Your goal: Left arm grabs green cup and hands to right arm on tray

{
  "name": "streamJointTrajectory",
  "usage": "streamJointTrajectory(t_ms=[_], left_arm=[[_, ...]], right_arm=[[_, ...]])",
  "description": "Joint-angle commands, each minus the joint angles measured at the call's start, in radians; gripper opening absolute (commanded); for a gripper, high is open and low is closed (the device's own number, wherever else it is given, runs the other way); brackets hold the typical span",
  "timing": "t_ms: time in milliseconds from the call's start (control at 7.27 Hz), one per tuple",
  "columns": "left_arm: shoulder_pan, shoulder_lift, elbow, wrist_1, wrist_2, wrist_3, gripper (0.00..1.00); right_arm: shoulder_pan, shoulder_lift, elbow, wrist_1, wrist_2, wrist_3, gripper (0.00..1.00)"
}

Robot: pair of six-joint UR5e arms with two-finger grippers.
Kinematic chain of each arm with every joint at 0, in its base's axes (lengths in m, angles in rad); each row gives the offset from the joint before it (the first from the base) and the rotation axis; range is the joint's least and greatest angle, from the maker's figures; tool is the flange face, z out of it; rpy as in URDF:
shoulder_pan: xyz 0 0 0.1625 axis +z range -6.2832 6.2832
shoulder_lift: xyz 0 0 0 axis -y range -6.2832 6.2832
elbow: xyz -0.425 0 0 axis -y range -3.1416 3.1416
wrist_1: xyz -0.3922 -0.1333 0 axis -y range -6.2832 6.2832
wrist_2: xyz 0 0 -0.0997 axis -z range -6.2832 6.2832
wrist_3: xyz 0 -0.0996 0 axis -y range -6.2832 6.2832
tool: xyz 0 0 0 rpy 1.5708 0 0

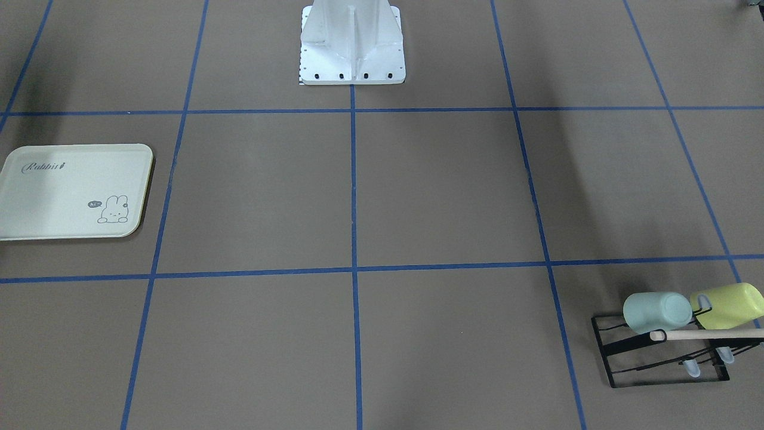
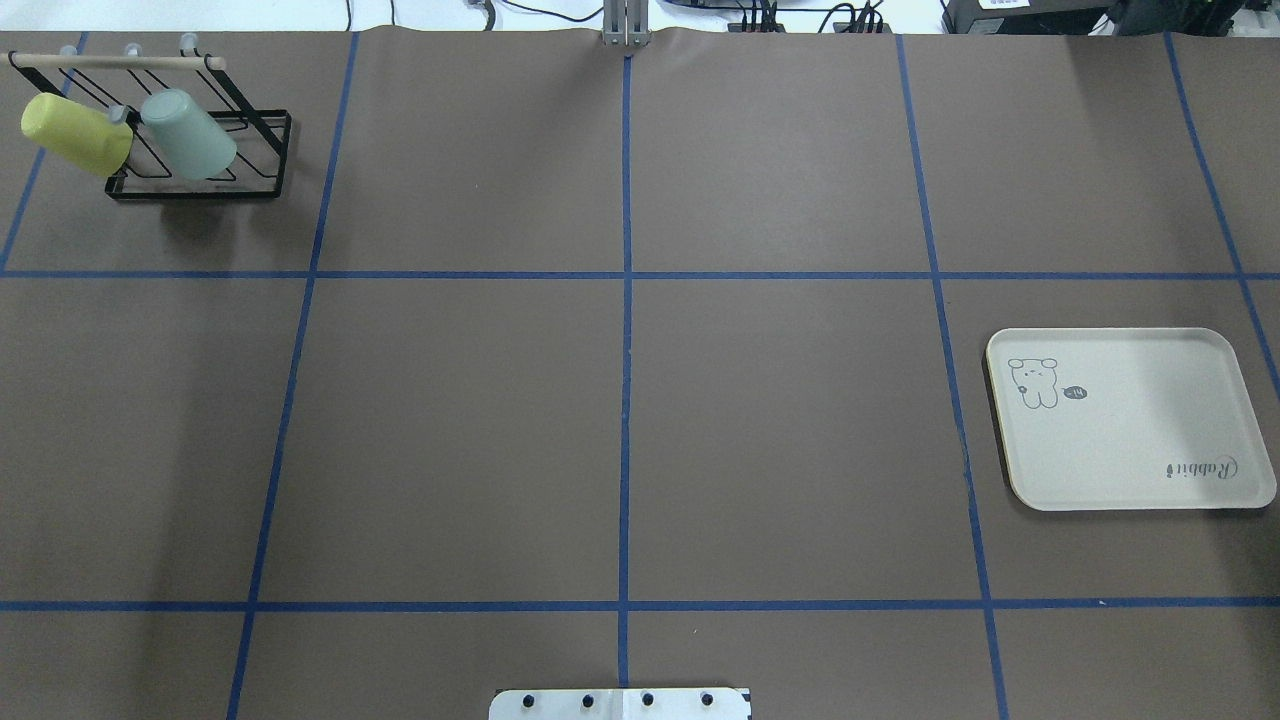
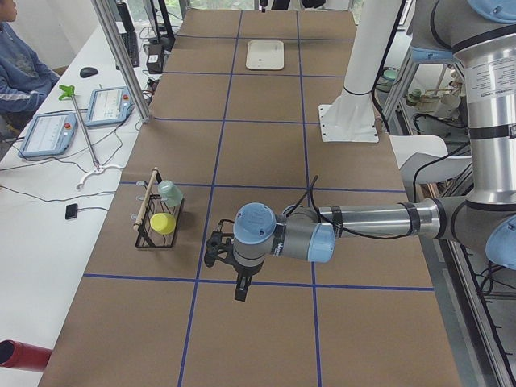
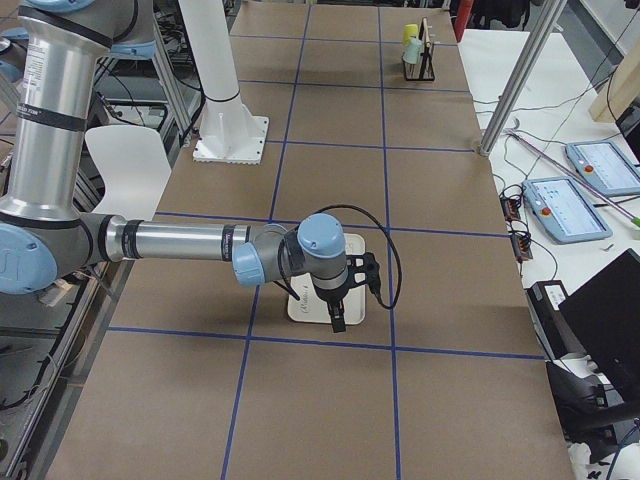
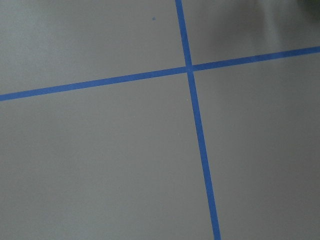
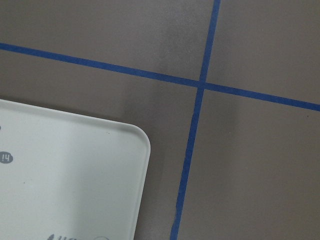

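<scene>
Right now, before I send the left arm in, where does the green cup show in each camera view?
Front-facing: green cup at lower right.
Overhead: top left.
Exterior left: left of centre.
Exterior right: small, at the top, far end of the table.
Left wrist: not in it.
Right wrist: not in it.
Shared landmark: the yellow-green cup hanging right beside it, in all four exterior views.

Table surface: matte brown covering (image 2: pixel 780 430), divided into large rectangles by blue tape lines (image 2: pixel 626 400).
Side bench: long white worktop (image 3: pixel 40 234) beside the table, carrying blue-edged control tablets (image 3: pixel 107 106) and loose cables.
Frame: silver aluminium post (image 3: pixel 122 60) at the bench edge.
Seating: white chair (image 4: pixel 130 165) near the table.
Light: even, with soft shadows.
</scene>
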Motion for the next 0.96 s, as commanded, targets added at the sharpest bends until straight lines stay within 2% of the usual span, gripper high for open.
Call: streamJointTrajectory(t_ms=[0, 275, 412, 550, 688, 825], left_arm=[[0.000, 0.000, -0.002, -0.029, -0.002, 0.000, 1.00], [0.000, -0.006, -0.010, -0.042, 0.005, -0.005, 1.00], [0.001, -0.020, -0.009, -0.104, 0.005, -0.011, 1.00], [0.002, -0.028, 0.007, -0.229, 0.009, -0.014, 1.00], [0.003, -0.142, 0.058, -0.316, 0.040, -0.017, 1.00], [0.003, -0.155, 0.082, -0.327, 0.020, -0.015, 1.00]], right_arm=[[0.000, 0.000, 0.000, 0.000, 0.000, 0.000, 0.99], [0.000, 0.000, 0.003, 0.002, 0.002, 0.005, 0.99], [0.000, 0.003, 0.005, 0.005, 0.000, 0.030, 0.99], [-0.002, 0.009, 0.006, 0.024, 0.002, 0.052, 0.99], [-0.012, 0.023, 0.005, 0.041, 0.002, 0.093, 0.99], [-0.038, 0.038, 0.015, 0.058, 0.002, 0.144, 0.99]])
